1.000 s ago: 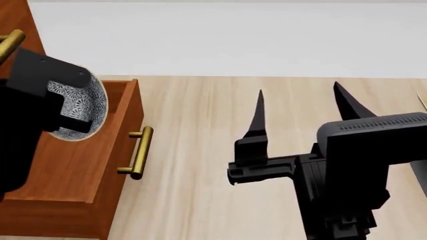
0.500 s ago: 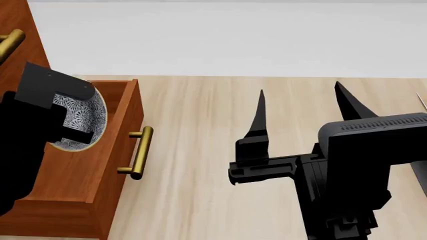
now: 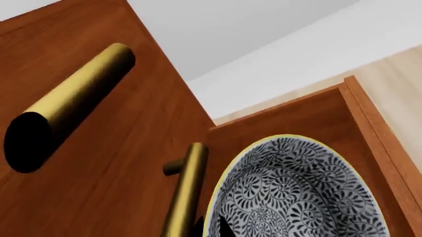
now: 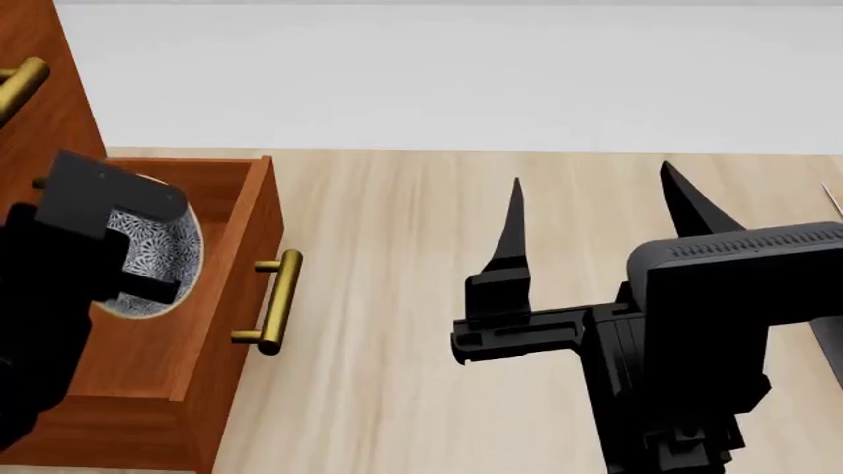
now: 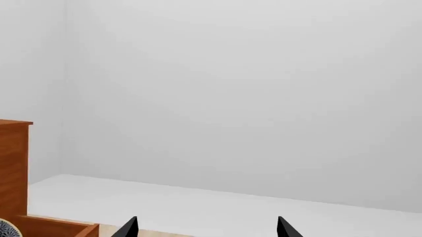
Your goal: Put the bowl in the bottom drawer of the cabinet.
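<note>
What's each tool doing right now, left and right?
Left tool: closed on the bowl, over the bottom drawer.
Right tool: open, empty.

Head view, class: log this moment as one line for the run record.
left hand: holds bowl, tilted, over open bottom drawer | right hand: open, empty, above table | bowl: not yet released

The left arm [image 4: 53,296] covers most of the bowl [image 4: 165,252] in the head view, so its fingers and their grip cannot be seen (the wrist view cuts the bowl's lower part off too). The cabinet [image 4: 39,109] runs off the left edge.
</note>
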Motion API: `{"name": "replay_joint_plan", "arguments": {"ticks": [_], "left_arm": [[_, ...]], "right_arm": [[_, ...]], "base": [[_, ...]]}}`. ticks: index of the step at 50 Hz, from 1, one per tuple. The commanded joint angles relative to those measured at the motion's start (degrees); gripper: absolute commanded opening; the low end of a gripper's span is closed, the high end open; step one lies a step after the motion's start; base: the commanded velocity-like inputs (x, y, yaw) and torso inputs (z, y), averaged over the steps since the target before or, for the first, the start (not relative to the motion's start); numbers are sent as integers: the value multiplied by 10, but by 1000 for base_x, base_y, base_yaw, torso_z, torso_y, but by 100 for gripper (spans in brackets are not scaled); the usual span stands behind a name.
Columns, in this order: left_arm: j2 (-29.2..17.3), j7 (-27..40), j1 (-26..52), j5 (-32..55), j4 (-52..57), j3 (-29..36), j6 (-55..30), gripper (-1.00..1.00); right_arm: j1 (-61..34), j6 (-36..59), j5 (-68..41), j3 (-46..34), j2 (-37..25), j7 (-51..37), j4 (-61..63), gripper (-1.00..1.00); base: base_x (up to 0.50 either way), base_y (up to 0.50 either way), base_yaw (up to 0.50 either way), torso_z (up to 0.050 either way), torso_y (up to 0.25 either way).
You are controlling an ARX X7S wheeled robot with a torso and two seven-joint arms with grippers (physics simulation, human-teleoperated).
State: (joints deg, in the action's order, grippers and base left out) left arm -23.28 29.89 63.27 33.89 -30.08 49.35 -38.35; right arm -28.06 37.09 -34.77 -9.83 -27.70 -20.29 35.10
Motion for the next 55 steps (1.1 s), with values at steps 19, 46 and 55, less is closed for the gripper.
{"name": "replay_joint_plan", "arguments": {"ticks": [19, 46, 55], "left_arm": [[15, -8, -10, -24, -60, 2, 37, -100], [28, -23, -17, -30, -102, 6, 58, -100], [32, -28, -20, -30, -110, 8, 63, -100]], "right_arm": [[1, -3, -3, -2, -4, -2, 0, 100], [1, -5, -6, -3, -6, -5, 1, 100], [0, -6, -5, -5, -6, -6, 0, 100]], "base": [[0, 0, 0, 1, 0], [0, 0, 0, 0, 1], [0, 0, 0, 0, 0]]}}
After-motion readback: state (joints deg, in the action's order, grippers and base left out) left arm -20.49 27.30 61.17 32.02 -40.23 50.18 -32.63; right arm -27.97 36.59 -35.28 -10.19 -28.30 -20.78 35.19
